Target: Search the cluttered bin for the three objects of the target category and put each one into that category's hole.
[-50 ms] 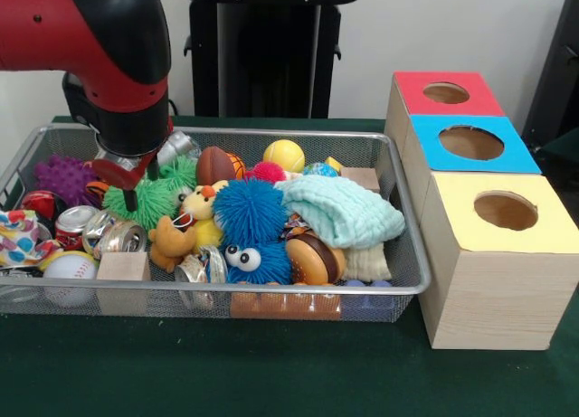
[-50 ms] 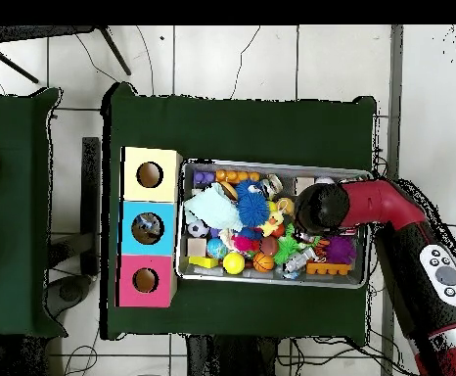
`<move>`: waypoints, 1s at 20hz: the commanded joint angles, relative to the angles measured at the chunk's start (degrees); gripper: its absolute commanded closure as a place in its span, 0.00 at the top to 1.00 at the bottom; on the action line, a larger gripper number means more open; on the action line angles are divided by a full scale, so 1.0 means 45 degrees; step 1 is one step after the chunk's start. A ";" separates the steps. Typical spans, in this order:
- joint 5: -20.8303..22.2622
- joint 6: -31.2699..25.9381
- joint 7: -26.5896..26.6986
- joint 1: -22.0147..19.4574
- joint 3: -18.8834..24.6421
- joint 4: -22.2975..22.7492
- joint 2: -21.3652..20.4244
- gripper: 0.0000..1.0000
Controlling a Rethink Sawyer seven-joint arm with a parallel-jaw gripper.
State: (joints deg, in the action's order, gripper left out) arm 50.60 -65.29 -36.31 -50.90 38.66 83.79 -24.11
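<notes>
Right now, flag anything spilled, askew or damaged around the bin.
Nothing has spilled: every toy sits inside the wire bin. Only oddity: the cans at its left end look crushed and dented. The three boxes stand squarely in a row beside it.
</notes>
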 commanded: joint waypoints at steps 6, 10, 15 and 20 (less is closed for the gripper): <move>0.1659 0.2357 0.3138 -0.0507 -0.0354 -0.0236 0.0550 1.00; 0.1692 0.2210 0.3110 -0.0465 -0.0510 -0.0351 0.0530 1.00; 0.1720 0.1652 0.3031 -0.0231 -0.0671 -0.0405 0.0498 1.00; 0.1727 0.1669 0.2874 -0.0343 -0.0802 -0.0184 0.0602 1.00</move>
State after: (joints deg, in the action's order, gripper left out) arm 53.22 -59.85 -36.31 -52.41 37.76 83.79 -23.54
